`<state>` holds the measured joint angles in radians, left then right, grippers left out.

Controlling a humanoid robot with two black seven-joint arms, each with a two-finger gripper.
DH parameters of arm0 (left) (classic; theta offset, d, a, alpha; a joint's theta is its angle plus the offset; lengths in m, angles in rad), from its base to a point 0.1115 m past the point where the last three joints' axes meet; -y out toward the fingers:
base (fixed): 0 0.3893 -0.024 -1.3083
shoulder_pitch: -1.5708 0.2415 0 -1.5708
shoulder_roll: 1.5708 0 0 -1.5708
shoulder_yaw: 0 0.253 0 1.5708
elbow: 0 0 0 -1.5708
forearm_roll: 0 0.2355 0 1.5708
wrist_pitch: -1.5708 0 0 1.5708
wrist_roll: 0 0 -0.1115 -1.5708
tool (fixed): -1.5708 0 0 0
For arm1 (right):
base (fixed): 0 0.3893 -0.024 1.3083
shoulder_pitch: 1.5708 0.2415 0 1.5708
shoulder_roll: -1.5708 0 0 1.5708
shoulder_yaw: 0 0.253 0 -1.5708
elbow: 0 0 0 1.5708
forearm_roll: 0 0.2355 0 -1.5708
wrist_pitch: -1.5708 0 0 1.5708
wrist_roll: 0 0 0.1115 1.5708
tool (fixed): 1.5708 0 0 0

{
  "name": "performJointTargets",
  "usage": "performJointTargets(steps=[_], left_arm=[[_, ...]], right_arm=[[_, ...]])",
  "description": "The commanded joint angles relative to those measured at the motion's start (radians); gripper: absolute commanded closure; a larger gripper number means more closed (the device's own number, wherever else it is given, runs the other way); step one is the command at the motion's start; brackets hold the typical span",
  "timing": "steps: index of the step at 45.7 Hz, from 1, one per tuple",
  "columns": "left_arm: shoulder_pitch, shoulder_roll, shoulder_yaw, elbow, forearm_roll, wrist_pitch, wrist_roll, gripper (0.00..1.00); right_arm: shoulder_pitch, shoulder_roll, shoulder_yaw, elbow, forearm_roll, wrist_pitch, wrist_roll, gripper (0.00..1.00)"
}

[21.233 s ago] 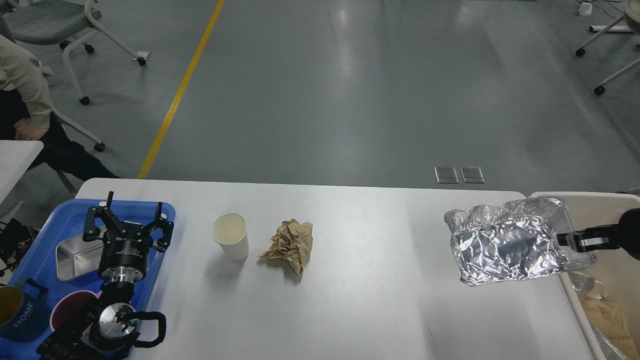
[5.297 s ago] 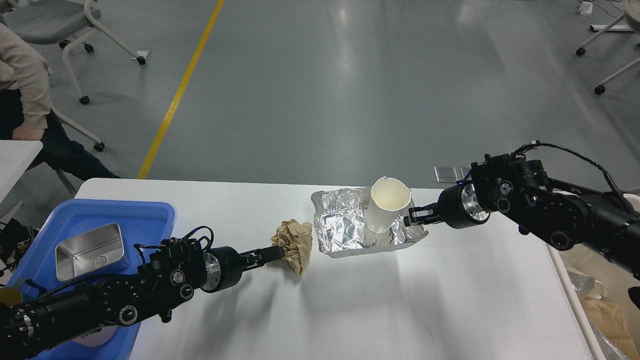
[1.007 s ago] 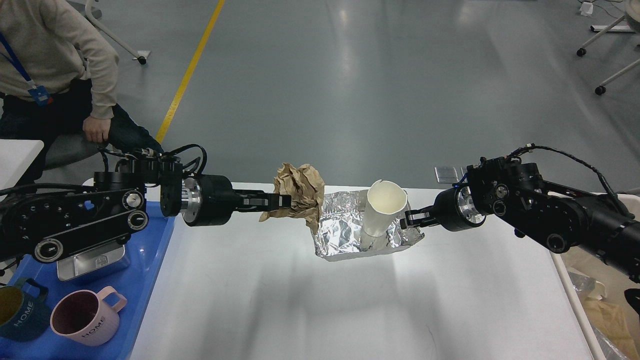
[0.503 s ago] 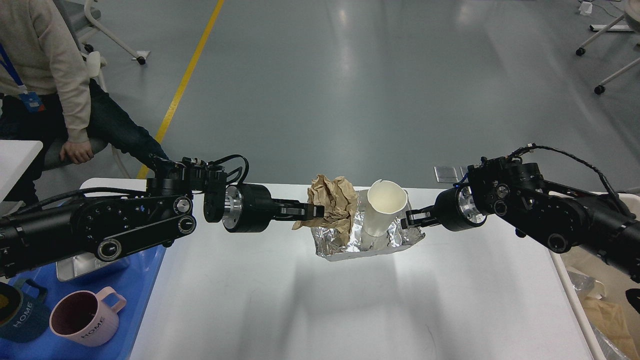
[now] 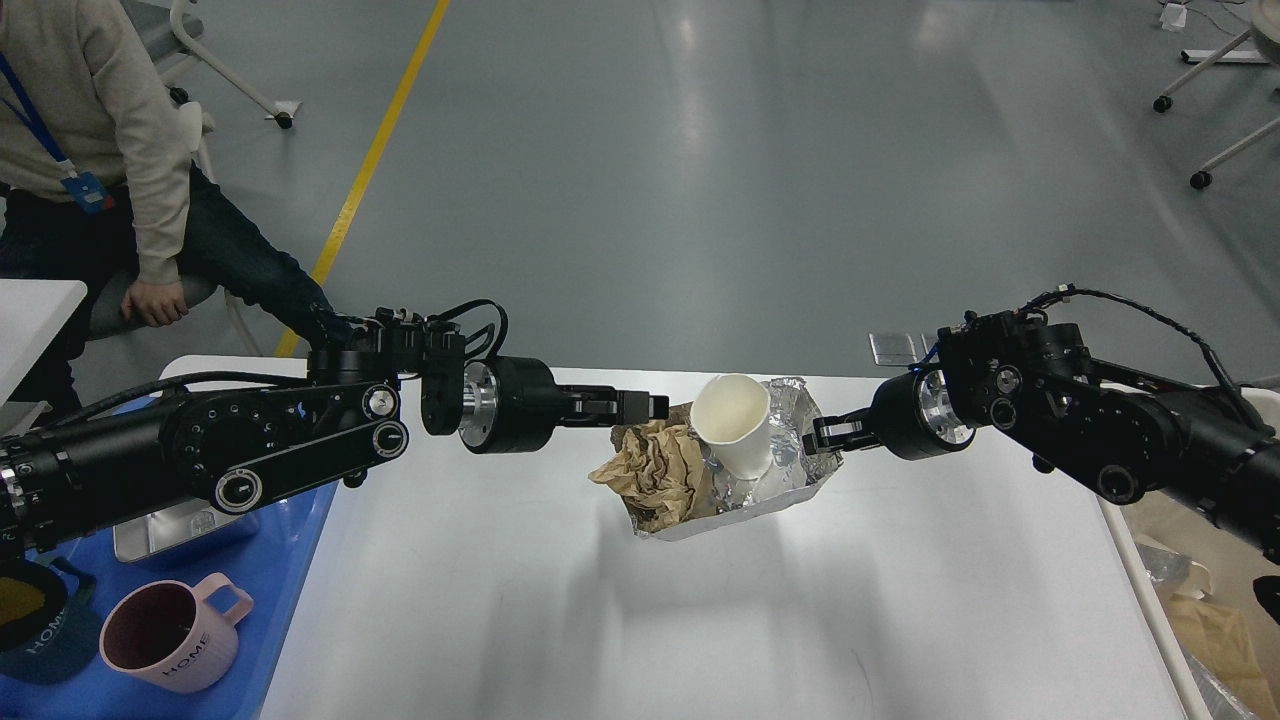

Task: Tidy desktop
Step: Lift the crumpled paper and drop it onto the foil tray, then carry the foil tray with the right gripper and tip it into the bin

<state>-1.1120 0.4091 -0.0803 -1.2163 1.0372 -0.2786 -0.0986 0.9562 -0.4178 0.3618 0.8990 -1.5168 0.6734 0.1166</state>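
Note:
My right gripper holds a crumpled silver foil tray (image 5: 790, 480) above the white desktop, near its far edge. A white paper cup (image 5: 732, 425) stands tilted in the tray. A crumpled brown paper ball (image 5: 655, 470) lies in the tray's left end. My left gripper (image 5: 640, 405) hovers just above and left of the paper, empty, with its fingers slightly apart. My right gripper (image 5: 825, 435) is shut on the tray's right edge, and that side sits higher.
A blue plastic tray (image 5: 300, 560) at the left holds a pink mug (image 5: 170, 640), a dark blue mug (image 5: 30, 630) and a metal tin (image 5: 165, 525). A beige bin (image 5: 1200, 590) stands off the right edge. A person (image 5: 90, 150) sits at far left.
My left gripper let go of the brown paper, which dropped into the foil tray's left end. The cup tipped left and the tray's left end sank. The right arm is now still.

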Motion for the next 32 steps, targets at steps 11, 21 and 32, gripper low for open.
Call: performJointTargets(steps=[11, 21, 32], left_arm=[[0.083, 0.008, -0.144, 0.055, -0.037, 0.185, -0.006, 0.04], [0.205, 0.028, -0.335, 0.057, -0.127, 0.22, -0.009, 0.04], [0.346, 0.04, -0.591, 0.063, -0.397, 0.211, -0.01, 0.04]], right_arm=[[-0.002, -0.013, 0.0, -0.006, 0.004, 0.008, 0.005, 1.0], [-0.004, -0.039, -0.007, -0.038, 0.11, 0.009, 0.008, 1.0], [-0.022, -0.121, 0.0, -0.038, 0.205, 0.003, 0.009, 1.0]])
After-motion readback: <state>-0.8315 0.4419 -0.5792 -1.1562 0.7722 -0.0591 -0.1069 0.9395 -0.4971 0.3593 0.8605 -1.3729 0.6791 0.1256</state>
